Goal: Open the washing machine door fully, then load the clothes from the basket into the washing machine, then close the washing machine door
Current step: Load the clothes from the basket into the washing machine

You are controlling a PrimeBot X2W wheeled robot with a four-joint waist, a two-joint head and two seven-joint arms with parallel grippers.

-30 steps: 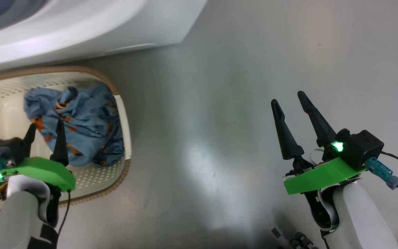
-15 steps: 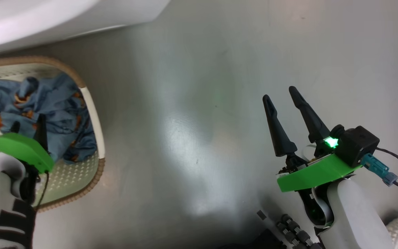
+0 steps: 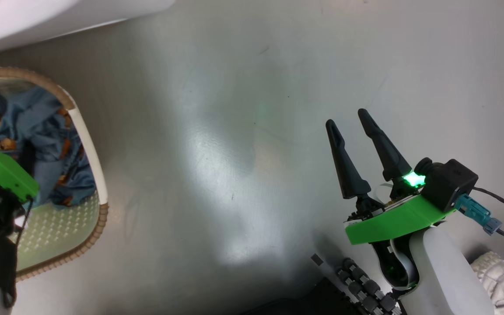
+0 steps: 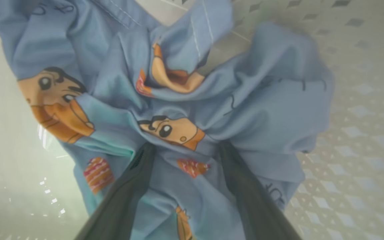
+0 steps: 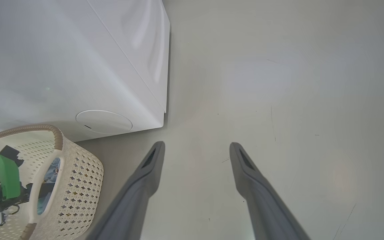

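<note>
The basket [image 5: 78,180] stands on the grey floor [image 3: 234,131], close in front of the lower corner of the white washing machine [image 5: 62,60]. Inside it lies the light blue garment [image 4: 262,110] with orange cartoon faces, crumpled on the perforated bottom. The left gripper [image 4: 185,148] reaches down into the basket. Its two dark fingers are spread wide and their tips are at the cloth, with a fold of the garment lying between them. The fingers do not pinch it, so nothing is held. The right gripper [image 3: 346,119] hangs over the bare floor, well apart from the basket and to the right of it. Its fingers are also spread wide, with nothing between them.
</note>
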